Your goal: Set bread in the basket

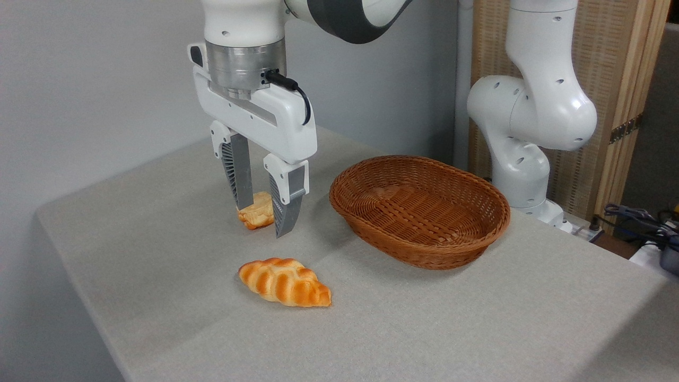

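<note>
Worktop [159,254]. Wicker basket [419,209] well right of hand [263,217], empty. Braided loaf [285,283] just in front, untouched. Bun [258,210] sits below the level of the spread fingers, low on the worktop; jaws apart, not yet clamped.

Two breads, one basket, two arms.
One small bun [257,211], one braided loaf [285,281], one wicker basket [419,210], one two-finger gripper [262,219], one grey table [424,318].

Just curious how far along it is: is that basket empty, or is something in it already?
Empty. Only bare weave shows inside the basket; the bun and the loaf both lie outside it.
</note>
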Tool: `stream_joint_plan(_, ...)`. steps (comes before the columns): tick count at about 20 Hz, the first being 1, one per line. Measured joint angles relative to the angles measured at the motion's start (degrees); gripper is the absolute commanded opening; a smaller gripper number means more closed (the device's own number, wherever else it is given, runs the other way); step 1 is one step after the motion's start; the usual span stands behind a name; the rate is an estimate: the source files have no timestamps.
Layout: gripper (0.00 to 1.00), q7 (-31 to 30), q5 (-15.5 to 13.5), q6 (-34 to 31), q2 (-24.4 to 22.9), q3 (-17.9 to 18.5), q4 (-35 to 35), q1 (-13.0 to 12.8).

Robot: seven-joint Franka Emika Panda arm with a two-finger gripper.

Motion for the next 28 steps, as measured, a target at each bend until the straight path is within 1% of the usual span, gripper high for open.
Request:
stream_joint_plan(19,1.0,0.0,-0.03,-0.9,0.04,-0.49,0.0,-0.12)
stream_joint_plan(24,1.0,0.0,-0.08,-1.05,0.62,-2.62,-0.18,-1.21)
stream_joint_plan(28,1.0,0.0,-0.16,-1.04,1.69,-4.78,-0.64,-2.79)
